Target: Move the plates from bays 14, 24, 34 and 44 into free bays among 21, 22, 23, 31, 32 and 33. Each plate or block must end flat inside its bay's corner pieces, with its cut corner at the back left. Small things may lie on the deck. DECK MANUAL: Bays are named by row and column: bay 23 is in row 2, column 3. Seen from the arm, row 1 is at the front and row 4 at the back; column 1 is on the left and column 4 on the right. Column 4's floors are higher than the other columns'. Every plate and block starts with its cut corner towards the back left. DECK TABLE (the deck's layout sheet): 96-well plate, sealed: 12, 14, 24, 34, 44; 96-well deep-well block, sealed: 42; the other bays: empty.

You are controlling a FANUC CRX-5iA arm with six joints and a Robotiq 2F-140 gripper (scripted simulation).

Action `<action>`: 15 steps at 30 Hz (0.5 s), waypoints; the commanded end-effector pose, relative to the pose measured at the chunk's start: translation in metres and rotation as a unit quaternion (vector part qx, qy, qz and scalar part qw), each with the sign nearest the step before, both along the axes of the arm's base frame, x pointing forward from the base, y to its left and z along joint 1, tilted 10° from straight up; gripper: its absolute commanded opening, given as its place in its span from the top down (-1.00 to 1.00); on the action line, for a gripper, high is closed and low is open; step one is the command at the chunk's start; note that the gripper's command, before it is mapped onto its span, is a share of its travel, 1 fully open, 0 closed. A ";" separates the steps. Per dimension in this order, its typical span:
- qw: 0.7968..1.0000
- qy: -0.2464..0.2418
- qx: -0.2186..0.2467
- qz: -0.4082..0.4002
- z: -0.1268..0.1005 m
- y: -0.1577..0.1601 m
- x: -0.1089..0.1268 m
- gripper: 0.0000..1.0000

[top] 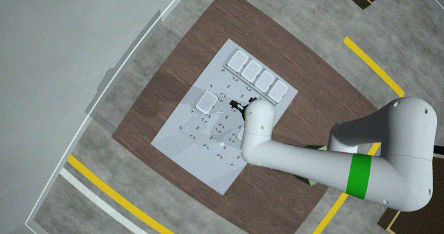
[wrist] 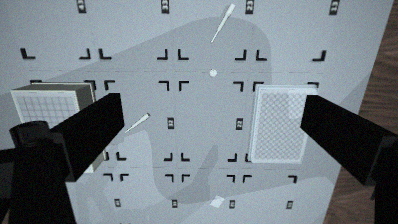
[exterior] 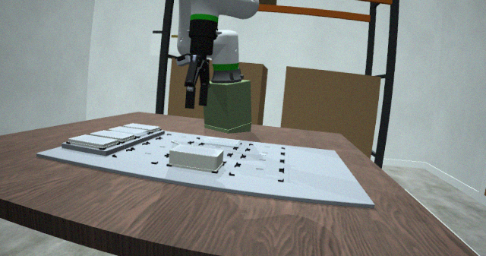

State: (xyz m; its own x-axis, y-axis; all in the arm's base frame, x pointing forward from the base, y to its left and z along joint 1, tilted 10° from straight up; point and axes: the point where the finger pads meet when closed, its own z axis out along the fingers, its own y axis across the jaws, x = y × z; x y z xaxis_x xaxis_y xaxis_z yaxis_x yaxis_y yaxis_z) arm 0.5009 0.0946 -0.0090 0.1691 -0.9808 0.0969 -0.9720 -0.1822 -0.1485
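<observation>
Seen from my wrist, the grey deck (wrist: 200,150) fills the frame, marked with black corner pieces and small bay labels. Two containers lie in this view: a sealed 96-well plate (wrist: 278,123) sits flat inside its corner pieces just beside my right finger, and the taller sealed deep-well block (wrist: 50,104) stands partly behind my left finger; both show only a gridded seal on top, so their contents cannot be told. Loose on the deck lie two pipette tips, one (wrist: 137,123) near my left finger and one (wrist: 222,22) farther off, a small white disc (wrist: 213,73) between them, and a pale scrap (wrist: 217,201) at the lower edge. My gripper (wrist: 212,110) is spread to its widest, holds nothing and touches nothing; the exterior view shows it (exterior: 197,103) hanging well above the deck, fingers pointing down. In the top view, the four task plates (top: 258,76) lie side by side in a row on the raised strip along one edge of the deck, each seated flat in its bay; my gripper hovers near that strip, over the lower bays, and no plate occupies the bays directly beneath it. Beyond the deck are the wooden table (exterior: 114,218), the green pedestal (exterior: 228,105) under my arm, and brown cartons (exterior: 328,104) against a black-and-orange rack (exterior: 391,77).
</observation>
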 end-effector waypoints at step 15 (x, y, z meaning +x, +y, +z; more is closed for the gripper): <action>1.000 -0.002 0.000 0.000 -0.011 0.002 -0.066 -1.00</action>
